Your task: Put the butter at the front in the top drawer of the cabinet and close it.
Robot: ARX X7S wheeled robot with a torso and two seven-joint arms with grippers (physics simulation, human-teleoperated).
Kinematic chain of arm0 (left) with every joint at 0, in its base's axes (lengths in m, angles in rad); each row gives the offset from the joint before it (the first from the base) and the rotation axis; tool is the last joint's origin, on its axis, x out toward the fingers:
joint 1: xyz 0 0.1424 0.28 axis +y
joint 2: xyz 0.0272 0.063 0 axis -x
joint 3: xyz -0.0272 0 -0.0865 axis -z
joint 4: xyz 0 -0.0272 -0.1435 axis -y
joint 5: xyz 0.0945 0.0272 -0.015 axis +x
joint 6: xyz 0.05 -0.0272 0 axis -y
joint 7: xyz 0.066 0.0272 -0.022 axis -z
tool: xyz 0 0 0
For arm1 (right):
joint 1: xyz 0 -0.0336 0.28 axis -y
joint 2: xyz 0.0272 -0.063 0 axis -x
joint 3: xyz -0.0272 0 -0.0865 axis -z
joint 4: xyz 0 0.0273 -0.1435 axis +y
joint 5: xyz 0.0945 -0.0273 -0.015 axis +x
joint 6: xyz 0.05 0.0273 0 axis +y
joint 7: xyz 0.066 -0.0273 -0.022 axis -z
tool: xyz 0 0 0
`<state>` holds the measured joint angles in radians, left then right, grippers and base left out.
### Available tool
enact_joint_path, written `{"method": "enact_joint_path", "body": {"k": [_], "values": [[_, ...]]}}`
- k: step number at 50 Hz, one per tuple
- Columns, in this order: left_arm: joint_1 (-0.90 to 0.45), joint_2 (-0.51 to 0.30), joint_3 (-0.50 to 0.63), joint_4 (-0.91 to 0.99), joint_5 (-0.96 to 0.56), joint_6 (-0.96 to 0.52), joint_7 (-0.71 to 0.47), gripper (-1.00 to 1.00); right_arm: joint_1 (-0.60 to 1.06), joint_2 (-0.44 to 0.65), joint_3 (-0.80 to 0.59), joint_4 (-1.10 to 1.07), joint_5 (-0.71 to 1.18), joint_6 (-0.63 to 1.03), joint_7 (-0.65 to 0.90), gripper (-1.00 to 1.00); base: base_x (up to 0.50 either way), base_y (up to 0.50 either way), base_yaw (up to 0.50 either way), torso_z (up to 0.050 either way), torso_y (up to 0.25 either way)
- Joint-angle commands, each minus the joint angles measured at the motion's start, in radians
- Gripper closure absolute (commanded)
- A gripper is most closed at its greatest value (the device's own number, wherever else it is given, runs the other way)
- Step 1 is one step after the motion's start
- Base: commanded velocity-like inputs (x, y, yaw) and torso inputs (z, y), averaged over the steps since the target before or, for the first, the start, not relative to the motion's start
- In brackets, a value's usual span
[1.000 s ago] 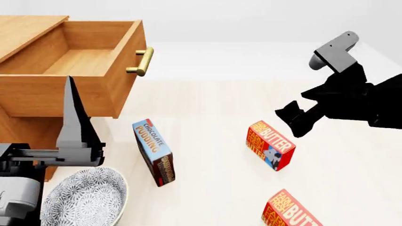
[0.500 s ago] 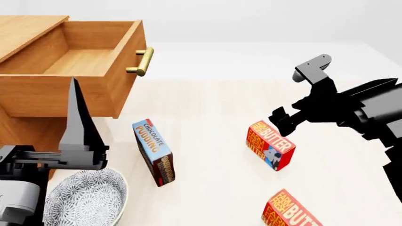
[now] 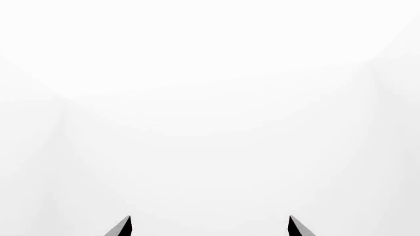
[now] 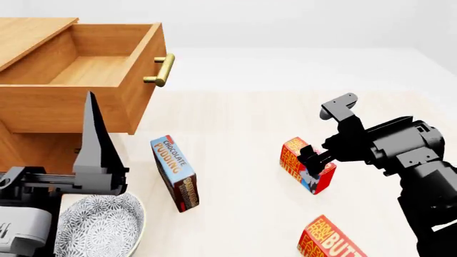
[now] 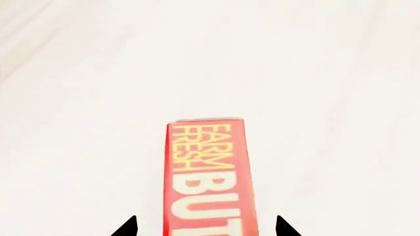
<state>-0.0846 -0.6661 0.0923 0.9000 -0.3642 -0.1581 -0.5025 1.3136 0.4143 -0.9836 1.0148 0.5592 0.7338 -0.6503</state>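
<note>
Now right gripper (image 4: 309, 160) sits spread over the butter (image 4: 307, 165), centre-right of the head view on the tabletop (image 4: 243, 118), one finger either side of the carton in the wrist view. Centre it, go lower, then squeeze across the narrow faces. Left gripper (image 3: 208, 227) spread, holding nothing. Top drawer (image 4: 85, 80) stands open, upper left.

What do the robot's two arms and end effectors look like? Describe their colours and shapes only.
The right arm is matte black and dark grey with blocky segments and a grey bracket; its end effector is black. The left end effector has long, pointed, blade-like grey-black fingers on a grey base. No cables or markings show.
</note>
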Motion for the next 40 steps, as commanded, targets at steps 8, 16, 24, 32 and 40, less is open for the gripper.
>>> {"method": "enact_joint_path", "body": {"k": [8,16,24,32,40], "values": [[0.020,-0.001,0.001,0.009,0.004,0.017,-0.003,-1.00,-0.094,0.099,0.031,-0.194,0.056,0.115,0.081,-1.00,0.00,0.00,0.00,0.000,0.000],[0.029,-0.009,-0.008,0.029,-0.005,0.015,-0.009,-1.00,-0.135,0.154,0.062,-0.298,0.095,0.159,0.130,-1.00,0.00,0.00,0.00,0.000,0.000],[0.045,-0.017,-0.020,0.049,-0.018,0.016,-0.015,-1.00,-0.172,0.177,0.082,-0.355,0.120,0.175,0.160,-1.00,0.00,0.00,0.00,0.000,0.000],[0.061,-0.016,-0.023,0.040,-0.020,0.024,-0.019,-1.00,-0.185,0.183,0.094,-0.365,0.126,0.172,0.181,-1.00,0.00,0.00,0.00,0.000,0.000],[0.060,-0.011,-0.012,0.029,-0.020,0.031,-0.014,-1.00,-0.186,0.180,0.098,-0.344,0.119,0.161,0.196,-1.00,0.00,0.00,0.00,0.000,0.000]]}}
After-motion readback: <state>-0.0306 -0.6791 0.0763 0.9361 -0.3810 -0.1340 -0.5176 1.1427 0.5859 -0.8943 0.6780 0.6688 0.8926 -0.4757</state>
